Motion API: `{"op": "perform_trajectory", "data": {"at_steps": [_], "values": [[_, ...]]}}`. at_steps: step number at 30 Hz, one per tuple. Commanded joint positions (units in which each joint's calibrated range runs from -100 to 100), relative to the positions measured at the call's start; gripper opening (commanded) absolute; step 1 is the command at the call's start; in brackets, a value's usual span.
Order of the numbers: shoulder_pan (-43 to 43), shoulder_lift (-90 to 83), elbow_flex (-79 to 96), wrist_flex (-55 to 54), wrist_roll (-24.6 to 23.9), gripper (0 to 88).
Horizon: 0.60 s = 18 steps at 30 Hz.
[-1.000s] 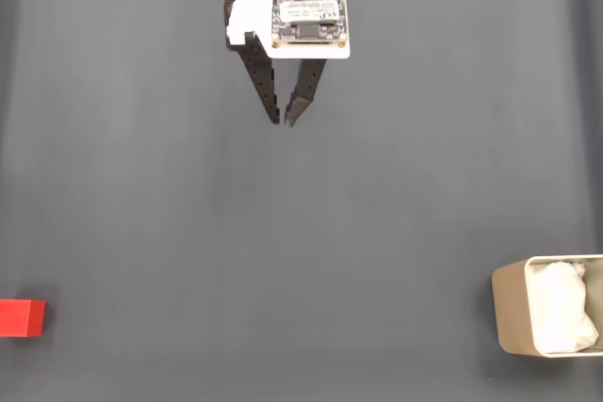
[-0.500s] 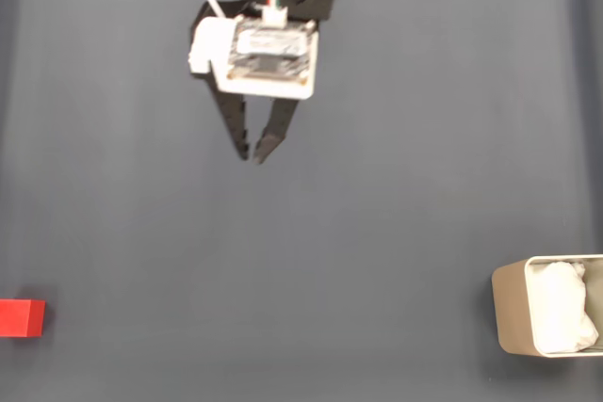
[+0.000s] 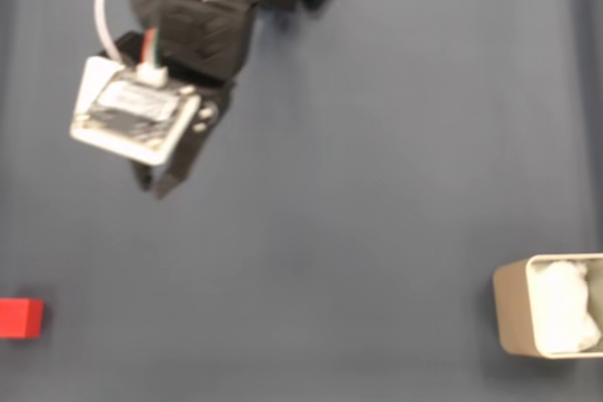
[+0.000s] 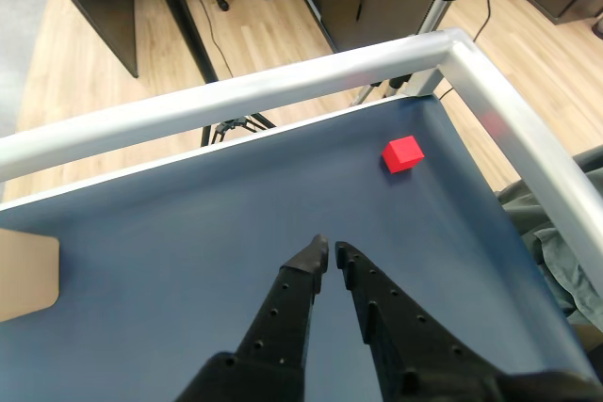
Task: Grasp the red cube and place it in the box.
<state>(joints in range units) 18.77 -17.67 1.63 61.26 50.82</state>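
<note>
Dark mat (image 3: 377,185): 1 red cube (image 3: 21,317), 1 box (image 3: 513,319), jaws (image 4: 330,253) nearly closed.

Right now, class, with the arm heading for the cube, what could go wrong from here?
1. The red cube sits close to the mat's edge; a nudge might push it off.
2. The gripper is nearly closed, so it must open before descending.
3. The box lies far across the mat, a long carry.
</note>
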Motion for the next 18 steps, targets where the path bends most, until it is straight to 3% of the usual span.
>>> {"op": "perform_trajectory", "data": {"at_steps": [1,18], "values": [[3.0,2.7,-5.2,-1.7,0.6,0.0],[8.9,24.3,-24.3,-3.9,0.8,0.0]]}}
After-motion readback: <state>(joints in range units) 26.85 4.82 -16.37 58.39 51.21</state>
